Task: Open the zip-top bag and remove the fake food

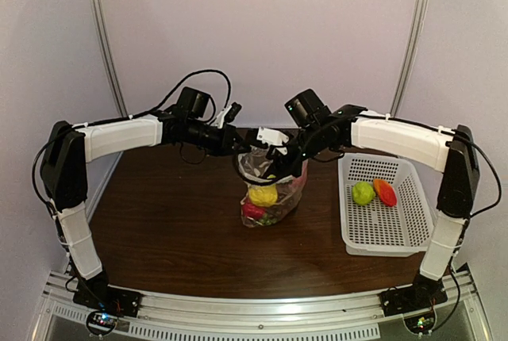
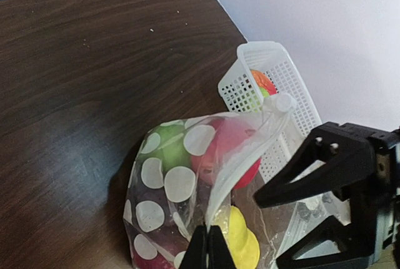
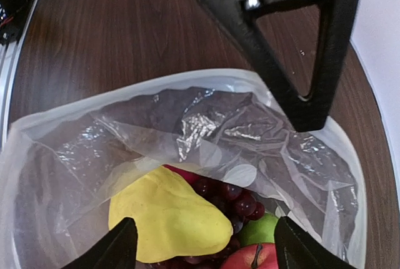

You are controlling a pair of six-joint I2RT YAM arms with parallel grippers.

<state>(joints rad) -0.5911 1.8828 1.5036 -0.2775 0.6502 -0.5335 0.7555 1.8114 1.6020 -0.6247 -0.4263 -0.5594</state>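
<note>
Pinches the rim of the clear, white-dotted plastic zip-top bag (image 2: 169, 181) in the closed left tool (image 2: 207, 245), with the right tool (image 3: 209, 241) spread open above the plastic fruit (image 3: 165, 219) inside.

One bag (image 1: 287, 195); one white basket (image 1: 381, 228) to its right holding two fruits, a green piece (image 1: 363, 193) and an orange piece (image 1: 385, 192). In the bag: one yellow fruit (image 3: 165, 219); one red apple (image 3: 250, 258); one green fruit (image 3: 264, 229); one grape bunch (image 3: 235, 200).

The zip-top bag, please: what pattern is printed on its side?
White round dots on the clear zip-top bag, clearest in the left wrist view.
</note>
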